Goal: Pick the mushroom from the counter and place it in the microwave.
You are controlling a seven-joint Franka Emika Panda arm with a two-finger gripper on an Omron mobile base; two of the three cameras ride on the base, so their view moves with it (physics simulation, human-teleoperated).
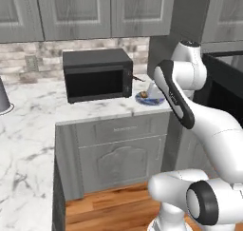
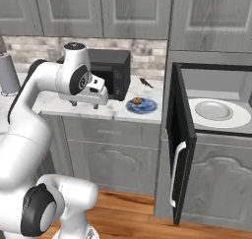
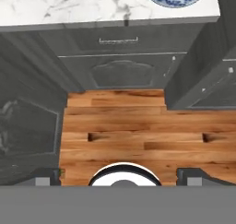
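Right base view: small round brown mushroom (image 2: 138,101) on blue-patterned plate (image 2: 147,106).

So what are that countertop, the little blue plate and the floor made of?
The counter looks like polished white marble, going by its grey veins. The plate under the mushroom seems to be glazed ceramic, white with a blue pattern, though that is a guess. The floor looks like varnished wood: orange-brown planks with visible grain.

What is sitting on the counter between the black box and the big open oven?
A blue plate carrying the brown mushroom, with a thin dark scrap behind, seen in the right base view.
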